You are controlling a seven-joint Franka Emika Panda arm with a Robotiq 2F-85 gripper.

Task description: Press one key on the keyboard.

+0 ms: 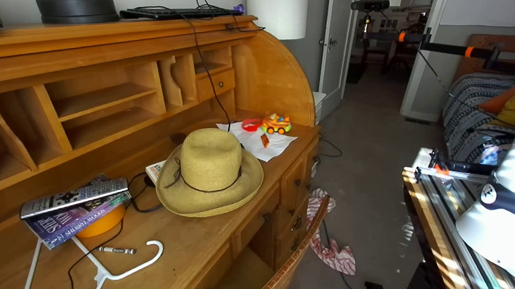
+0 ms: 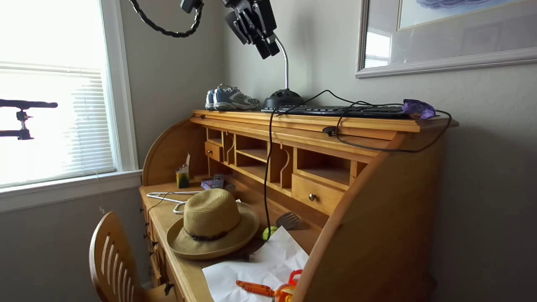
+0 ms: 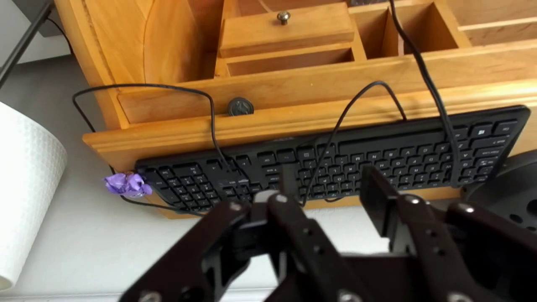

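Note:
A black keyboard (image 1: 178, 11) lies on the top shelf of the wooden desk. It also shows in an exterior view (image 2: 348, 110) and, with its keys facing the camera, in the wrist view (image 3: 356, 161). Its black cord runs loosely across it and hangs down the desk front. My gripper (image 2: 269, 49) is above the shelf, in the air near the lamp stem, clearly higher than the keyboard. In the wrist view the gripper (image 3: 327, 172) has its two fingers apart with nothing between them, and the fingertips overlap the keyboard's middle in the picture. No contact with keys shows.
A black lamp base (image 2: 284, 99) and shoes (image 2: 233, 98) stand on the shelf beside the keyboard. A purple wrapper (image 3: 128, 184) lies at its other end. A white lampshade (image 1: 278, 12) is near the desk's end. A straw hat (image 1: 211, 171) sits on the desktop below.

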